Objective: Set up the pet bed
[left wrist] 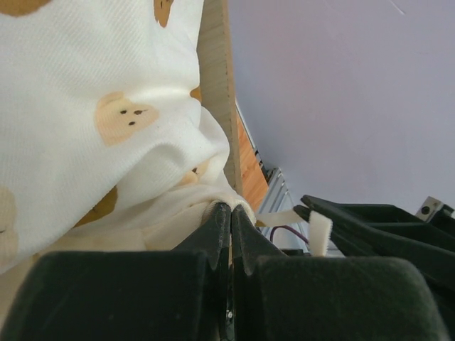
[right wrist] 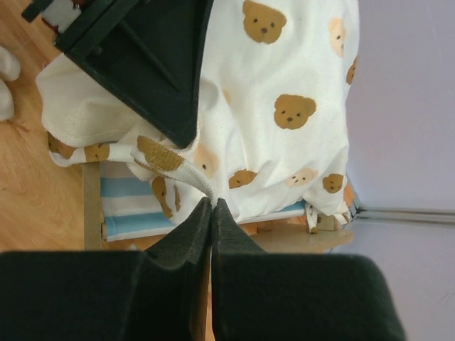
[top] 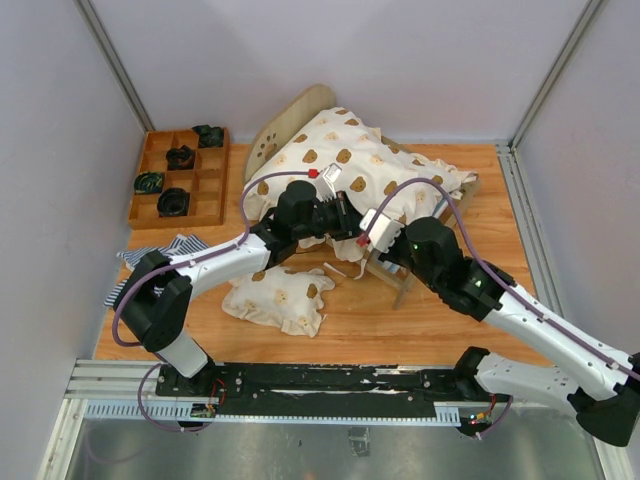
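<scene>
Back left: a brown compartment tray (top: 207,183), four of its compartments each holding a small black object (top: 180,157). Centre: the pet bed (top: 290,122) on the counter (top: 440,320), draped by a bear-print quilt (top: 360,160); a matching pillow (top: 278,298) lies in front. Left tool (left wrist: 229,213) clenched on the quilt's hem. Right tool (right wrist: 212,204) clenched on a cream strap (right wrist: 178,167) at the quilt's edge.

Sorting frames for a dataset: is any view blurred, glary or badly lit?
Top view: sharp, evenly lit, only soft shadows on the table. Left wrist: quilt weave crisp, left gripper dark and blurred up close. Right wrist: bear prints sharp, right gripper likewise a soft black mass; no harsh glare.
</scene>
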Action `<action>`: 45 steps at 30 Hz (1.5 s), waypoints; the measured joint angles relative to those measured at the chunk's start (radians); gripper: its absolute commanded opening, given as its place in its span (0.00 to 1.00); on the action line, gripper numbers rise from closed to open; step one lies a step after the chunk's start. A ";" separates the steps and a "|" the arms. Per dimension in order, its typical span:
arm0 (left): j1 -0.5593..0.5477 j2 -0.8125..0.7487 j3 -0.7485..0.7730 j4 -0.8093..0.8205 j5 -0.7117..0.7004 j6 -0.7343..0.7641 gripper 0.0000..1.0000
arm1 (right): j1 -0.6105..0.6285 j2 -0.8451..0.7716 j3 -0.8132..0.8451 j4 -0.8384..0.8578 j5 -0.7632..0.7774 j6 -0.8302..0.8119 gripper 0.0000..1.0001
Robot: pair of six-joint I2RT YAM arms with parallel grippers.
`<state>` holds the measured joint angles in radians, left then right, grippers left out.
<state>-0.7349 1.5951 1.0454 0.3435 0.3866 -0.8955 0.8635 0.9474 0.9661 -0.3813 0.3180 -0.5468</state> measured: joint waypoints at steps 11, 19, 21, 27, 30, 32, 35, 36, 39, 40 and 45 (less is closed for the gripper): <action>0.000 0.000 0.000 0.004 0.000 0.000 0.00 | 0.000 -0.001 -0.192 0.093 0.055 0.212 0.03; 0.001 0.037 0.000 0.039 0.005 -0.005 0.00 | 0.000 0.006 -0.180 0.005 0.095 0.481 0.36; 0.001 0.044 0.000 0.040 0.005 -0.007 0.00 | 0.000 0.005 -0.159 -0.041 0.116 0.576 0.41; 0.001 0.045 -0.003 0.053 0.005 -0.008 0.00 | -0.037 -0.008 -0.076 -0.179 0.244 0.815 0.46; 0.001 0.045 -0.015 0.056 0.003 -0.008 0.00 | -0.121 0.002 -0.035 -0.226 0.264 0.914 0.43; 0.001 0.045 -0.025 0.057 0.002 -0.007 0.00 | -0.192 0.009 -0.032 -0.246 0.260 0.999 0.43; 0.001 0.045 -0.031 0.056 -0.005 -0.002 0.00 | -0.249 0.016 -0.036 -0.271 0.258 1.106 0.42; 0.001 0.045 -0.031 0.057 -0.008 0.001 0.00 | -0.264 0.017 -0.039 -0.277 0.258 1.143 0.40; 0.001 0.046 -0.030 0.059 -0.014 0.012 0.00 | -0.283 0.024 -0.042 -0.278 0.234 1.207 0.39; 0.001 0.048 -0.030 0.059 -0.015 0.014 0.00 | -0.286 0.025 -0.042 -0.276 0.216 1.220 0.40; 0.001 0.063 -0.030 0.060 -0.016 0.024 0.00 | -0.286 -0.029 -0.045 -0.277 0.119 1.264 0.49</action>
<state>-0.7341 1.6577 1.0153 0.4030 0.3702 -0.8715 0.5770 0.9180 0.9207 -0.6579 0.4366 0.7170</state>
